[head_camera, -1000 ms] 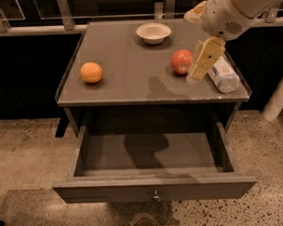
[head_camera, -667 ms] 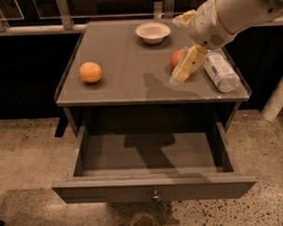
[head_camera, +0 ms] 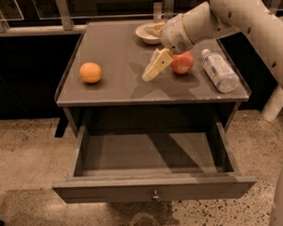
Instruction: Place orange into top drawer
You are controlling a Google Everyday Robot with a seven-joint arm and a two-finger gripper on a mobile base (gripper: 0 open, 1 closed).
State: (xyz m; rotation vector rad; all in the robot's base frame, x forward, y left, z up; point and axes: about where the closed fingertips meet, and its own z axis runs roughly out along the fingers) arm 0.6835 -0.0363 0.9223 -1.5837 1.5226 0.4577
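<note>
Grey-brown and pulled well out, the top drawer (head_camera: 153,190) fills the lower centre of the frame, a small round metal knob (head_camera: 155,196) at the middle of its front panel. On the bench (head_camera: 116,46) above, the orange (head_camera: 90,72) sits alone at centre left, well apart from the robot's cream end effector (head_camera: 155,68). The end effector hangs tilted just above the surface near the centre, just beside a red apple (head_camera: 182,63); it is wide open. A clear plastic bottle (head_camera: 218,71) lies on its side at the right. A white bowl (head_camera: 145,34) stands toward the top of the frame, partly behind the white arm (head_camera: 208,22).
</note>
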